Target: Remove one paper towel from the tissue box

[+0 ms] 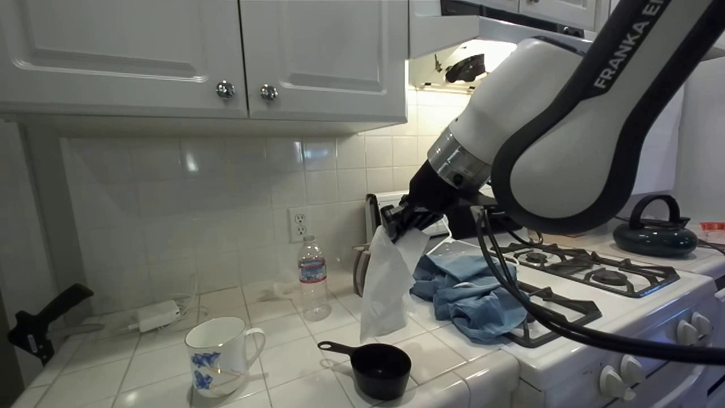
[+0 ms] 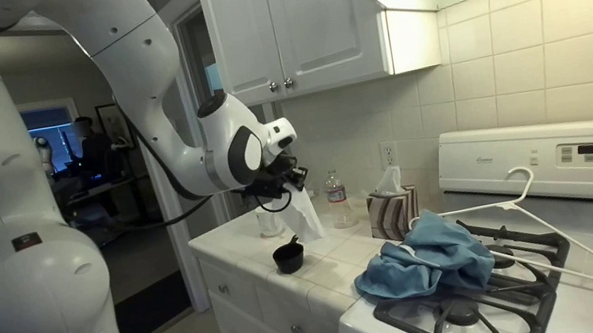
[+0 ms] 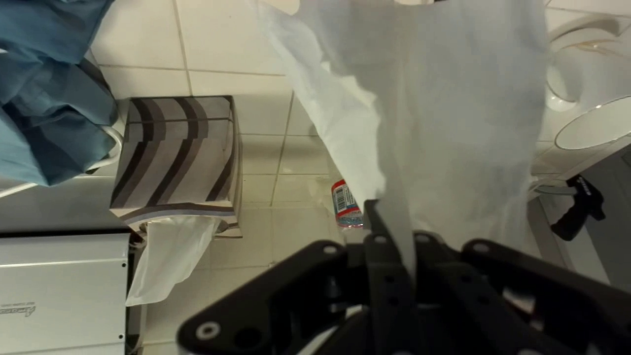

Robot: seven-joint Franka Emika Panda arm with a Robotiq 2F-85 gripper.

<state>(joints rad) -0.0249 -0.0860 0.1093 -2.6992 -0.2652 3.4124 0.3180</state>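
Observation:
My gripper (image 1: 391, 229) is shut on a white paper towel (image 1: 384, 289), which hangs down from the fingertips over the counter. In the wrist view, the towel (image 3: 468, 123) runs between the closed fingers (image 3: 397, 231) and spreads across the upper right. The towel also hangs below the gripper in an exterior view (image 2: 301, 214). The tissue box (image 2: 393, 213), with brown and white wavy stripes, stands upright on the counter, apart from the gripper. Another tissue (image 2: 389, 181) sticks out of its top. The box (image 3: 172, 162) shows whole in the wrist view, but is mostly hidden behind the towel in an exterior view (image 1: 359, 271).
A clear plastic bottle (image 1: 313, 283) stands near the wall. A black measuring cup (image 1: 380, 371) and a white mug (image 1: 218, 357) with blue flowers sit at the front. A blue cloth (image 2: 426, 259) and a white hanger (image 2: 580, 239) lie on the stove. Cabinets (image 1: 328, 56) hang above.

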